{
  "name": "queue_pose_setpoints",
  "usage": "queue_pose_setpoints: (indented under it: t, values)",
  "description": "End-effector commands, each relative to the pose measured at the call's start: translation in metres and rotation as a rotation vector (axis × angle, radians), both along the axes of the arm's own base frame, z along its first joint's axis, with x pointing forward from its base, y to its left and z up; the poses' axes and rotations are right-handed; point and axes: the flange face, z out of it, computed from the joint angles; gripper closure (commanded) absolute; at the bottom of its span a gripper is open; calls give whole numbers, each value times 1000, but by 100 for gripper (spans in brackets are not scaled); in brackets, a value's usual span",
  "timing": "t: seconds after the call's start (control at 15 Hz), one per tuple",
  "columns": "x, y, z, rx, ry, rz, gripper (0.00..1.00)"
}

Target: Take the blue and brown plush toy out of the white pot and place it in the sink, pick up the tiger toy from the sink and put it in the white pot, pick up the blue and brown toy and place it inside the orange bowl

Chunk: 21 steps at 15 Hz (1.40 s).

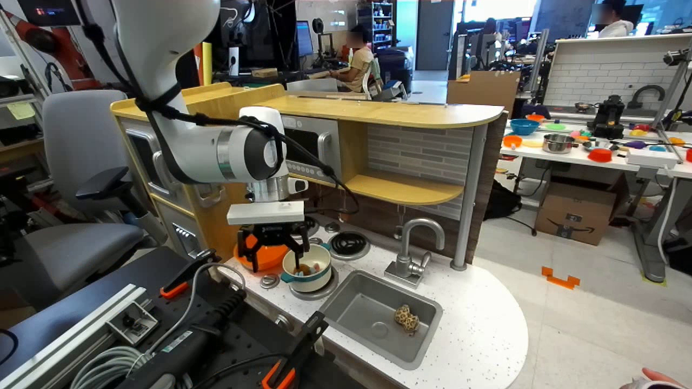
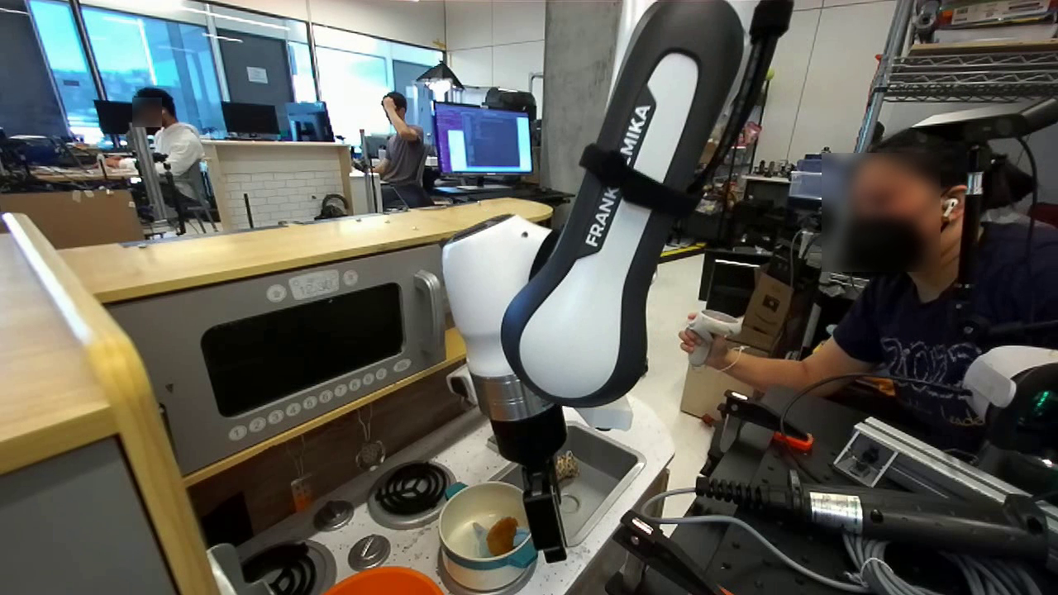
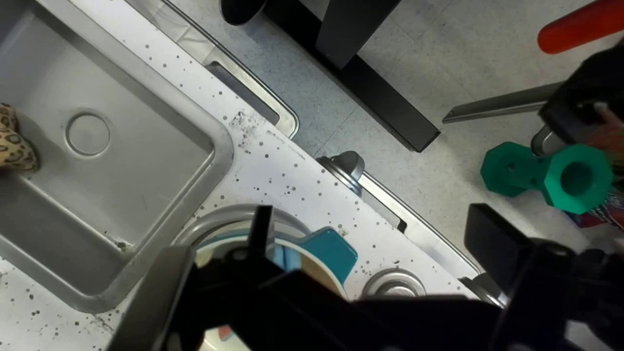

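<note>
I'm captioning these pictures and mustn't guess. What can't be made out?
Wrist view: part of the tiger toy, cut off by the left edge.
Wrist view: much of the pot and the blue and brown toy, behind the hand.
In an exterior view: most of the orange bowl, cut off by the bottom edge.

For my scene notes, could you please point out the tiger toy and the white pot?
Tiger toy [image 1: 407, 319], in an exterior view: spotted middle.
White pot [image 2: 479, 502], in an exterior view: inner wall.
</note>
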Motion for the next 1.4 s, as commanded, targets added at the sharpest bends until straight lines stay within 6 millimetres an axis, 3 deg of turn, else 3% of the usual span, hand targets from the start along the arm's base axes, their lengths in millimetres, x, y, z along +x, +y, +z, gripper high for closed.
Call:
queue_pose_setpoints:
  t: [0.0, 0.4, 0.73, 1.33]
  values:
    - [15, 11, -15, 30, -6, -3, 0]
    - [34, 16, -16, 94, 14, -72, 0]
    - [50, 6, -15, 63, -17, -131, 0]
    - [60, -2, -25, 17, -96, -230, 0]
